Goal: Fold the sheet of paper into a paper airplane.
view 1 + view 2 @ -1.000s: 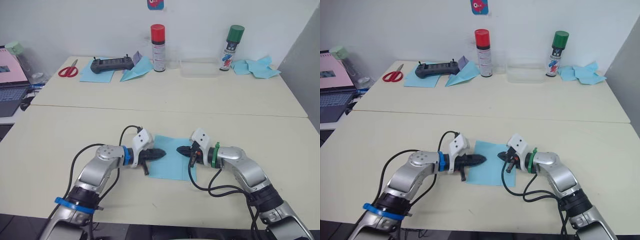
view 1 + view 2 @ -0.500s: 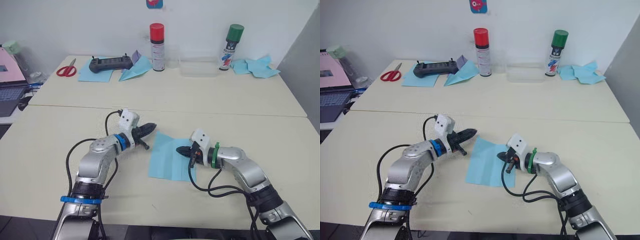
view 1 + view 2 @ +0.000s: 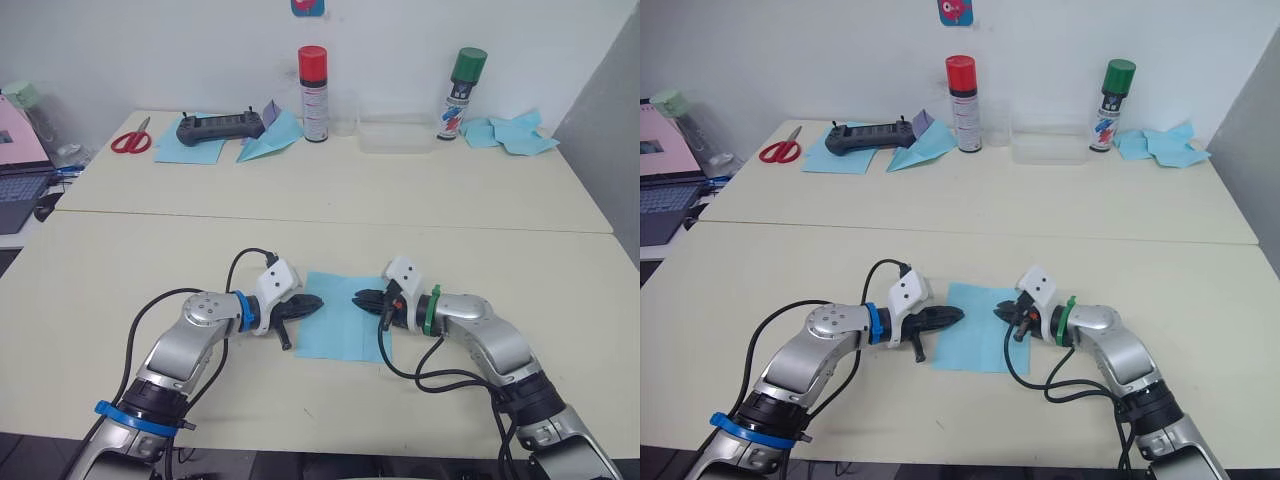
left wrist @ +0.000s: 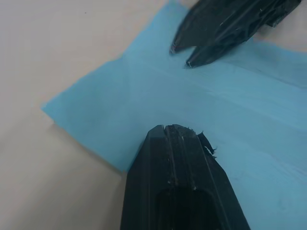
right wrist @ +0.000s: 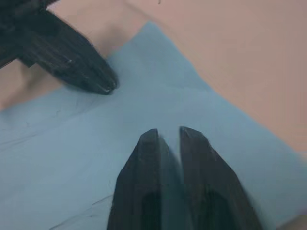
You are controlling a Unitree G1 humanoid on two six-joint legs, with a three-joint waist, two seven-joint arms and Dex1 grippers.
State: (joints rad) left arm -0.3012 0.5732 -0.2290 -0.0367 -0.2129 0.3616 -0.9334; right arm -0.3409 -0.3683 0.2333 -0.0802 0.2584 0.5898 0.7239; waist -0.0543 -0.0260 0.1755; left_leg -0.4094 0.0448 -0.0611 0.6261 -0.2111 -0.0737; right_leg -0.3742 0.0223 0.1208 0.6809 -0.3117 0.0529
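Observation:
The sheet of paper (image 3: 340, 322) is light blue and lies flat on the near table between my two grippers, with a faint straight crease across it (image 4: 225, 105). My left gripper (image 3: 316, 301) is shut, and its tip rests over the sheet's left edge (image 4: 173, 128). My right gripper (image 3: 359, 298) comes in from the right over the paper, its fingers (image 5: 148, 143) a narrow gap apart with nothing held. The two tips face each other a short way apart above the sheet's middle.
On the far table stand a red-capped spray can (image 3: 314, 80), a green-capped can (image 3: 462, 80) and a clear container (image 3: 397, 135). A remote controller (image 3: 220, 127), scissors (image 3: 130, 140), a paper dart (image 3: 268, 145) and crumpled blue scraps (image 3: 515, 133) also lie there. A laptop (image 3: 15, 185) is at far left.
My left gripper lifted off the sheet toward the back left half a second ago and has come back down onto its left edge. The right gripper has stayed on the paper.

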